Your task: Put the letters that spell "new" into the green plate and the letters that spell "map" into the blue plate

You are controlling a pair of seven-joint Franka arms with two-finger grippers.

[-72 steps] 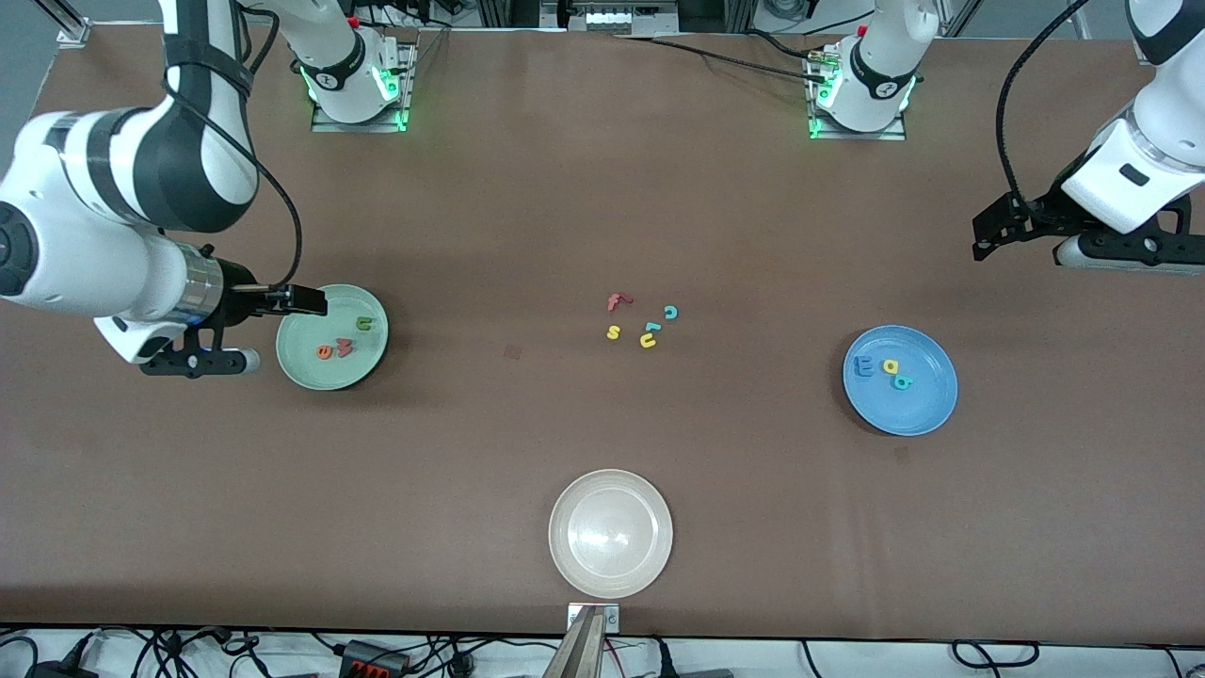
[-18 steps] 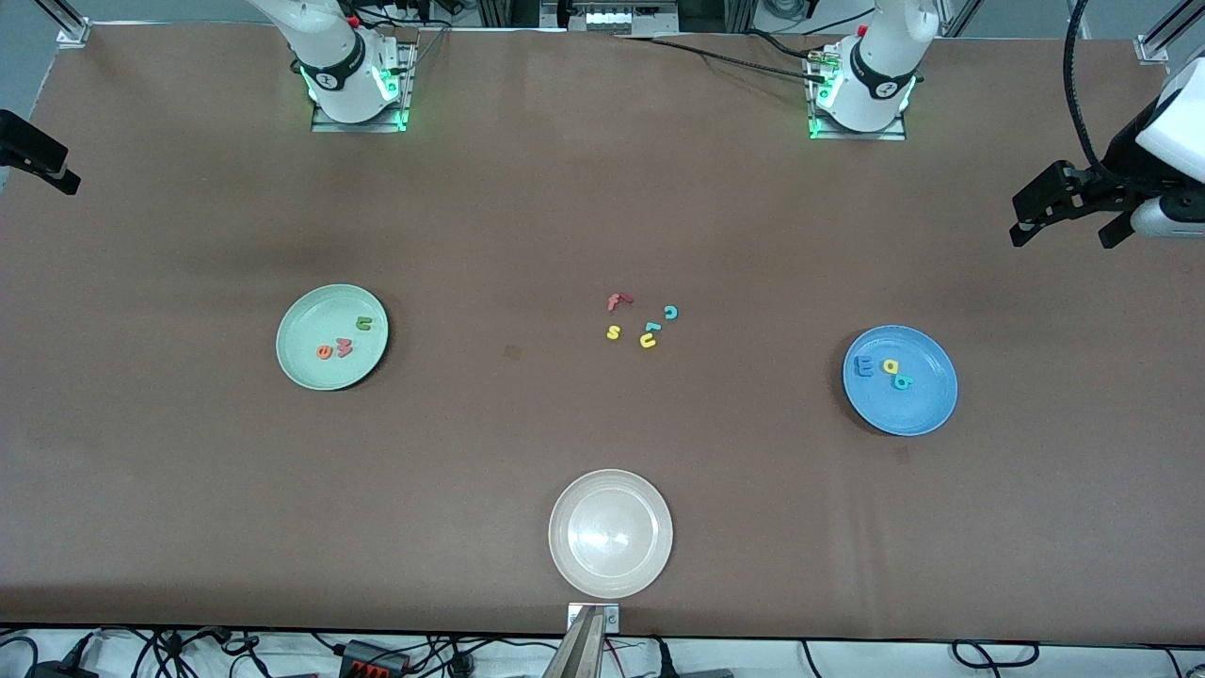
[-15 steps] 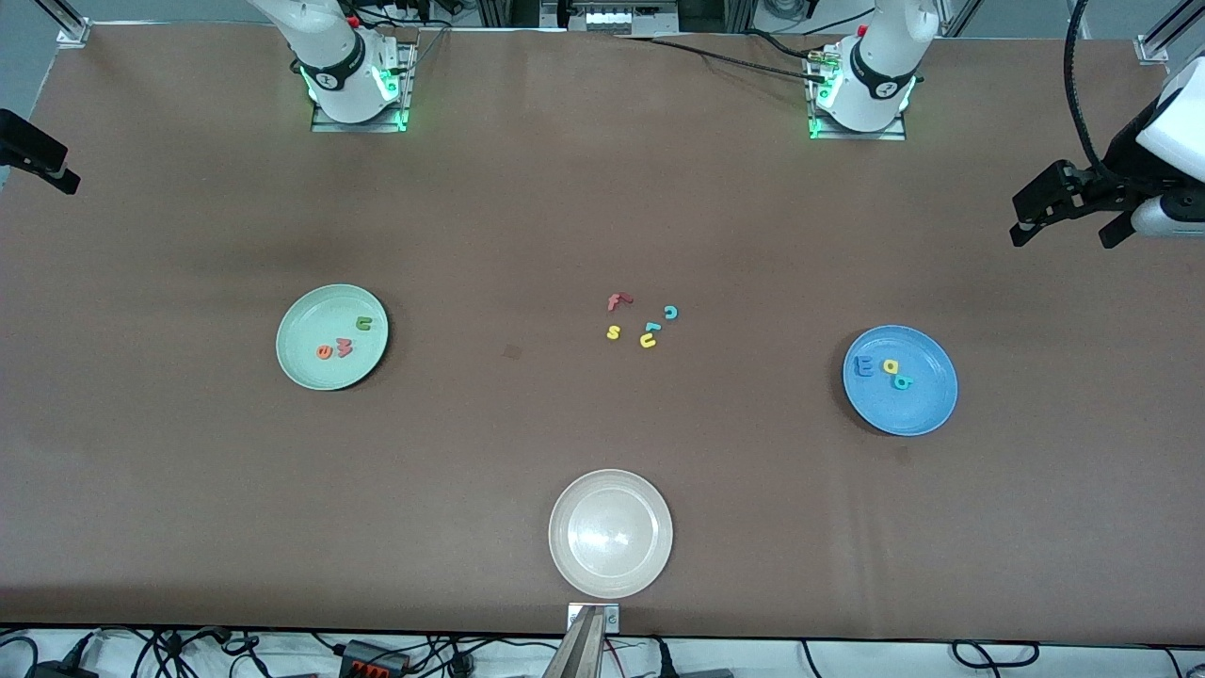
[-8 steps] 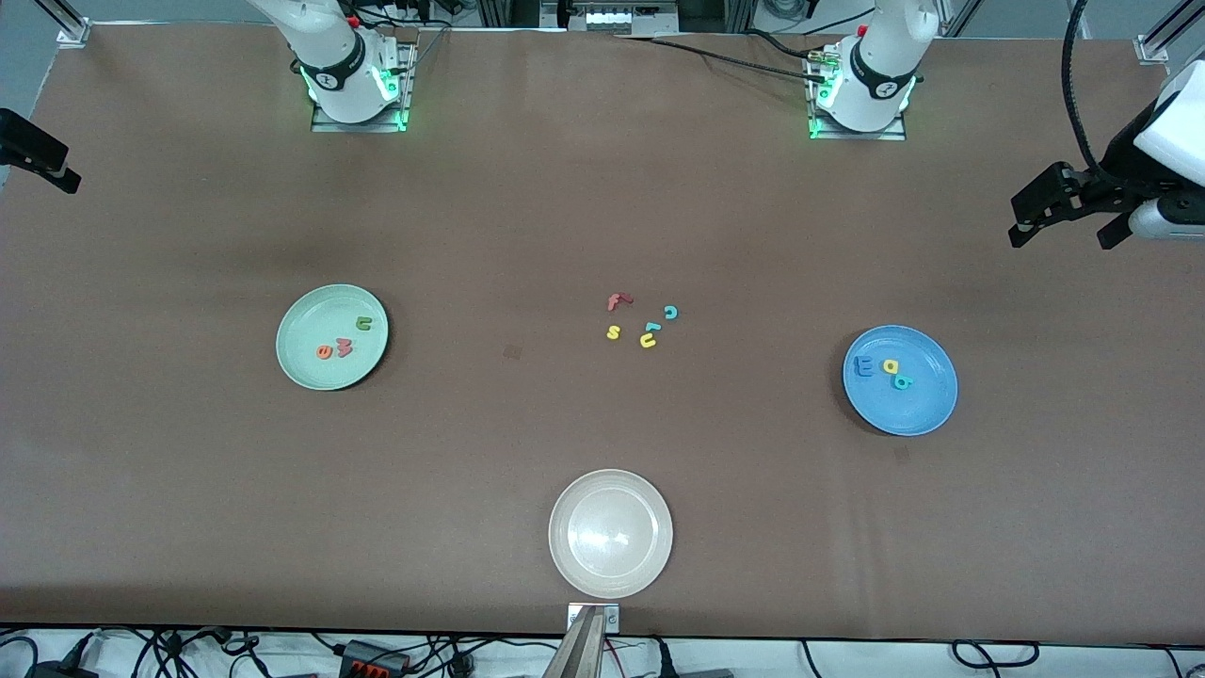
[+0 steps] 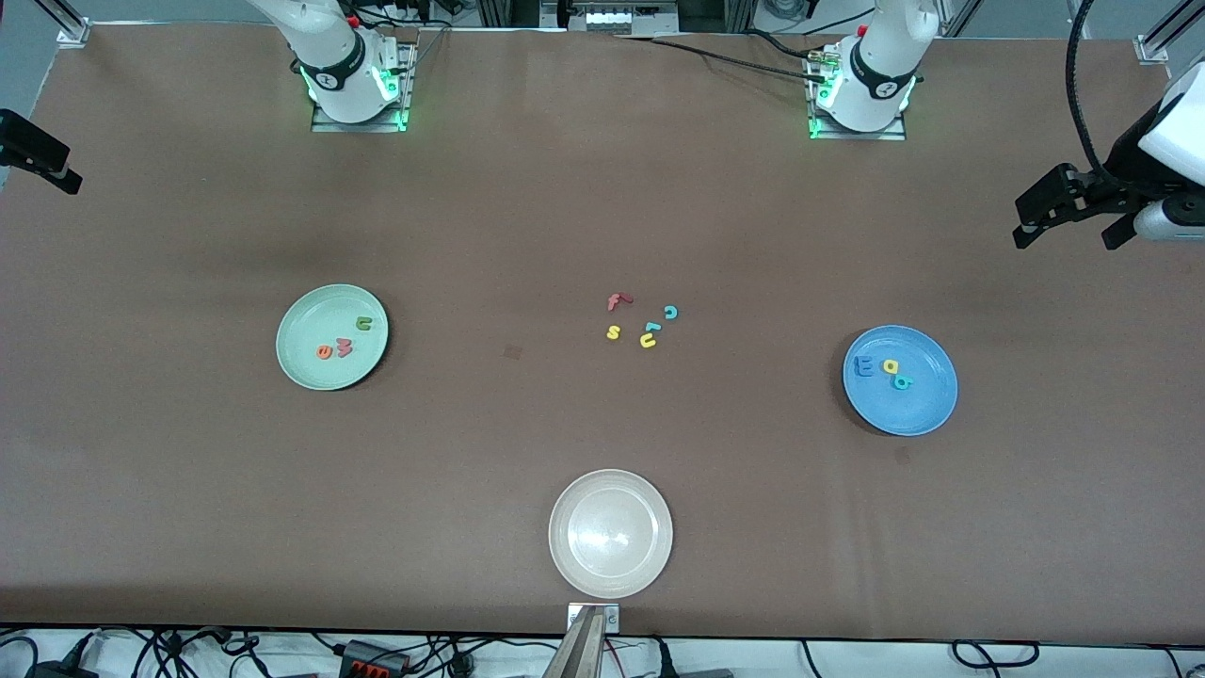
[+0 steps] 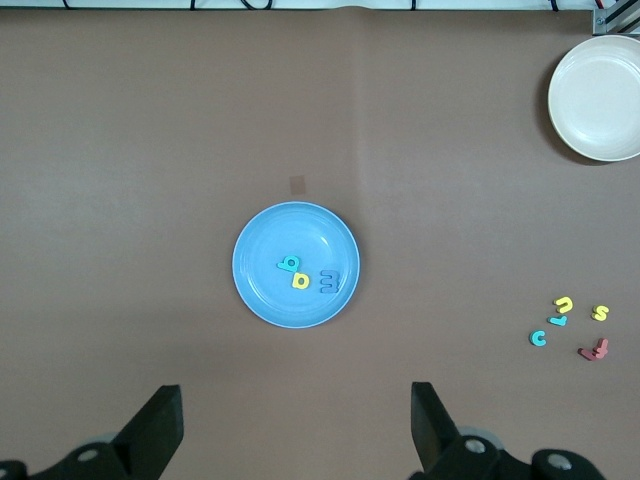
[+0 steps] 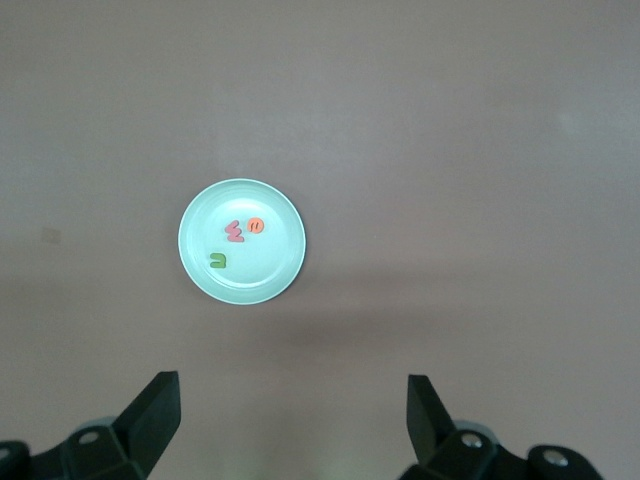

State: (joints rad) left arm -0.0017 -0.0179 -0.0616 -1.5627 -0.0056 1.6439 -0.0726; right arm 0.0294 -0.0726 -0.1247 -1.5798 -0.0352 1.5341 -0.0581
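The green plate [image 5: 303,322] lies toward the right arm's end of the table and holds the olive n [image 5: 363,323], the orange e [image 5: 325,352] and the pinkish-red w [image 5: 345,348]. The blue plate [image 5: 921,405] lies toward the left arm's end and holds the blue m [image 5: 862,366], the yellow a [image 5: 889,365] and the teal p [image 5: 903,381]. My left gripper [image 5: 1071,228] hangs open and empty high over that end, looking down on the blue plate [image 6: 268,292]. My right gripper [image 5: 42,165] hangs open and empty high over its end, looking down on the green plate [image 7: 272,262].
Loose letters lie in a cluster mid-table: a red f [image 5: 617,301], a teal c [image 5: 670,312], a yellow s [image 5: 613,331], a yellow u [image 5: 648,341] and a small teal piece [image 5: 651,328]. A beige-white plate [image 5: 610,570] sits near the table's front edge.
Earlier the right gripper stood beside the green plate; it has since risen and drawn back to its table end. Over the last second the left gripper only drifted slightly.
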